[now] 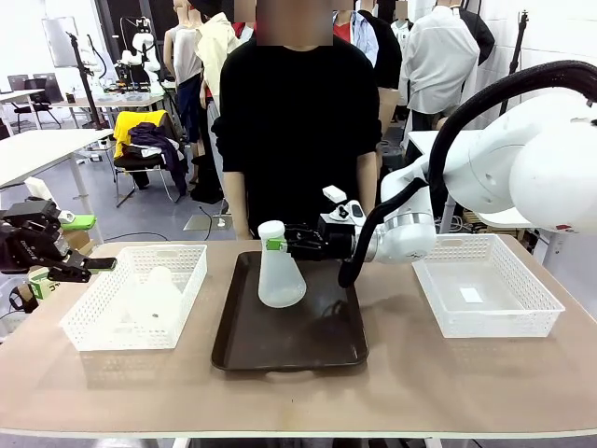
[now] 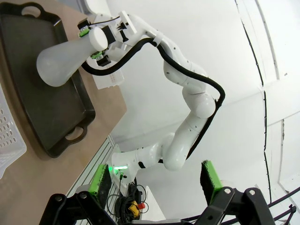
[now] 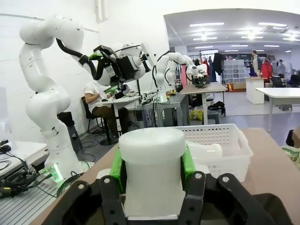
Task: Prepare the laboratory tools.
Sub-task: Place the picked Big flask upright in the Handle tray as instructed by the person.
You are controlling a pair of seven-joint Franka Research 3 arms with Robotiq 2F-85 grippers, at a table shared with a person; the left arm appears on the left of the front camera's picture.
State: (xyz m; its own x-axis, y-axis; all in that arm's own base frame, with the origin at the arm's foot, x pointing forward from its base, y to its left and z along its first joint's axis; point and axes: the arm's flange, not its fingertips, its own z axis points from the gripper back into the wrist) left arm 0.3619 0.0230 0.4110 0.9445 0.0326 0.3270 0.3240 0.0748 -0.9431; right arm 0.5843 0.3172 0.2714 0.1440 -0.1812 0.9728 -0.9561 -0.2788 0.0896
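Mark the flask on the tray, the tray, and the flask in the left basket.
flask on the tray [image 1: 281, 282], front view, wide base.
tray [image 1: 308, 341], front view, bare near edge.
flask in the left basket [image 1: 157, 293], front view, its body.

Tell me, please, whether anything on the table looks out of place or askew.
Nothing is spilled or damaged. The upright flask stands on the brown tray, its neck held by the right gripper. The other flask seems to lie on its side in the left basket, which looks odd.
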